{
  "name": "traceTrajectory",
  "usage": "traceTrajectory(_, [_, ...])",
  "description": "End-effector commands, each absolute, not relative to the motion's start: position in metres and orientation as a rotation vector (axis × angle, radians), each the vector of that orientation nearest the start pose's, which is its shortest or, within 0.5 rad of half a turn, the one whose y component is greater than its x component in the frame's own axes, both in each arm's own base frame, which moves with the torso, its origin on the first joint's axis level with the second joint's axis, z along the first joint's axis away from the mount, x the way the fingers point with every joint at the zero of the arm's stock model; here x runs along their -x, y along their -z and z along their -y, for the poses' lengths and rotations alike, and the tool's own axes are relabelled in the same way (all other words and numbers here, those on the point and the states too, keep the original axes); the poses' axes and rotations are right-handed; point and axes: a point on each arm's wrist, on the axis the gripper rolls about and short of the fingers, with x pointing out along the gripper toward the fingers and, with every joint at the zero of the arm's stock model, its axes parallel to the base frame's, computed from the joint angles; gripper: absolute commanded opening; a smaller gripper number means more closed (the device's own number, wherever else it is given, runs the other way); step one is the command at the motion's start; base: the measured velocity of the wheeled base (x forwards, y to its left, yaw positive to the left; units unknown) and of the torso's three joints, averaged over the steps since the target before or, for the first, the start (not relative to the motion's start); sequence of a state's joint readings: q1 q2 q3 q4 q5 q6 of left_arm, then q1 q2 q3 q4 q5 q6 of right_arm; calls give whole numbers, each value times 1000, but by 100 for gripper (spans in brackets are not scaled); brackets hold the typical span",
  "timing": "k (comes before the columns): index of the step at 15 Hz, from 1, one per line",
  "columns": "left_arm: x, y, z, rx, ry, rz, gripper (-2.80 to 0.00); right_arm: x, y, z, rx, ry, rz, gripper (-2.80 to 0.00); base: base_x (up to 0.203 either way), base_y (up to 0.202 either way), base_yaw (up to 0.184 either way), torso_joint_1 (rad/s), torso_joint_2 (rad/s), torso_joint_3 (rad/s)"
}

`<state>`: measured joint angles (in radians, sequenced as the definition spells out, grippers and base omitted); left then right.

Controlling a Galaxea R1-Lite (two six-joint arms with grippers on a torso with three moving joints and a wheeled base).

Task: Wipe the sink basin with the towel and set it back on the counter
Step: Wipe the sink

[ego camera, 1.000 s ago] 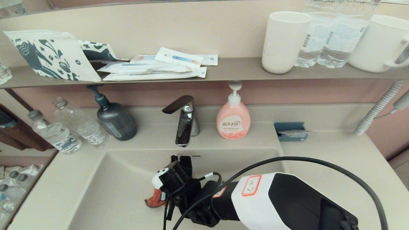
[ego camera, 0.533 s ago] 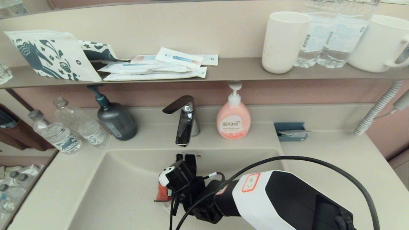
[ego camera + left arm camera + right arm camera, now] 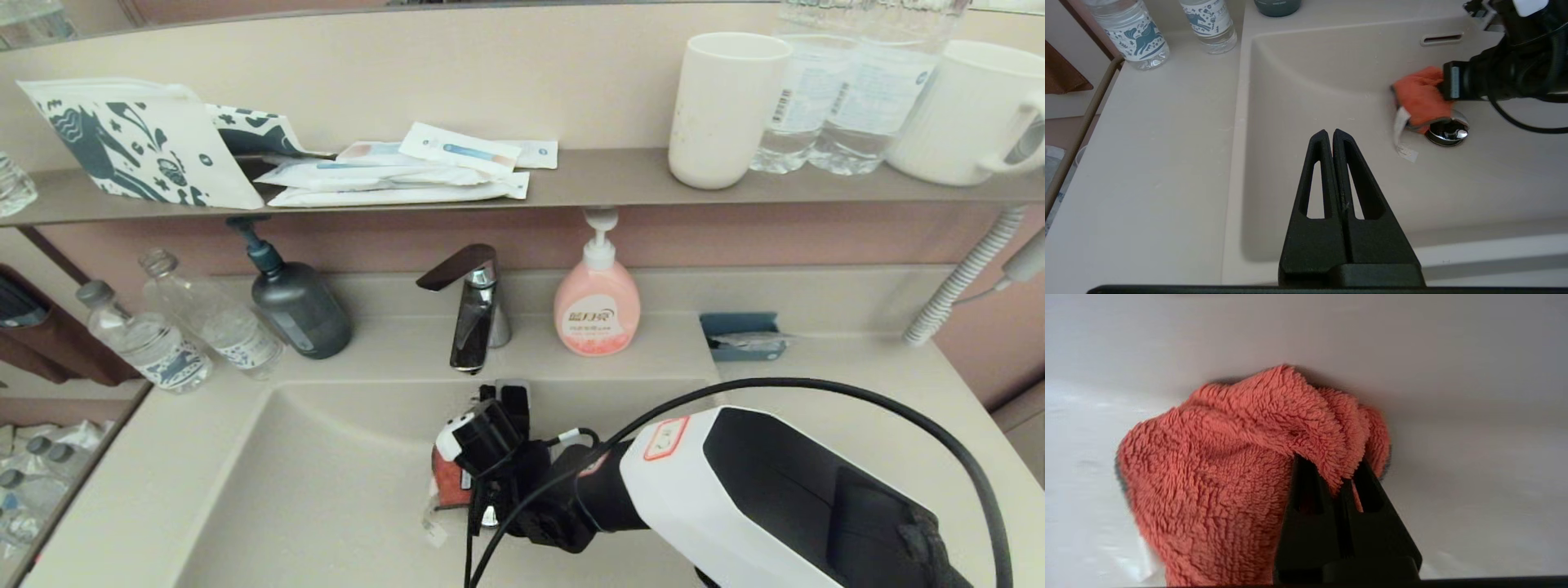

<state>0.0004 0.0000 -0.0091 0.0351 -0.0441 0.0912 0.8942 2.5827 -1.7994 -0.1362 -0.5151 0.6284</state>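
Note:
The orange-red towel (image 3: 447, 483) lies bunched on the floor of the beige sink basin (image 3: 310, 490), below the faucet. My right gripper (image 3: 1337, 473) is shut on a fold of the towel (image 3: 1229, 469) and holds it down against the basin. In the left wrist view the towel (image 3: 1423, 100) partly covers the chrome drain plug (image 3: 1447, 132), and its white tag (image 3: 1404, 143) trails on the basin floor. The overflow slot (image 3: 1441, 38) shows on the back wall. My left gripper (image 3: 1329, 132) is shut and empty, hanging over the basin's front left part. The counter (image 3: 857, 392) lies to the left.
The faucet (image 3: 469, 314) overhangs the basin just behind my right wrist. A pink soap bottle (image 3: 596, 306), a dark pump bottle (image 3: 298, 306) and water bottles (image 3: 147, 347) stand along the back and left. A blue dish (image 3: 743, 333) sits at the counter's back.
My right gripper has dragged the towel across the basin floor to the right and toward the back wall, onto the drain plug.

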Motion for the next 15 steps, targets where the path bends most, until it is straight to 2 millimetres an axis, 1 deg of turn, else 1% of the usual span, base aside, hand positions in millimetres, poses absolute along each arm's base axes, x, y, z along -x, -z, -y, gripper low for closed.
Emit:
traceTrajectory(1, [23,-74,1,-90,44,-26,-280,-329,-41,-381,-194,-173,-574,-280,0,0,0,0,0,0])
traceTrajectory(5, [23,-74,1,-91,44,-26,-280,-325,-51,-362,-177,-128,-578,-280,0,0,0,0,0,0])
traceTrajectory(13, [23,-74,1,-90,43,-26,-280,-297,-72,-324,-128,-72,-607,-280,0,0,0,0,0,0])
traceTrajectory(15, [23,-74,1,-90,44,-26,-280,-289,-72,-318,-114,-70,-624,-280,0,0,0,0,0,0])
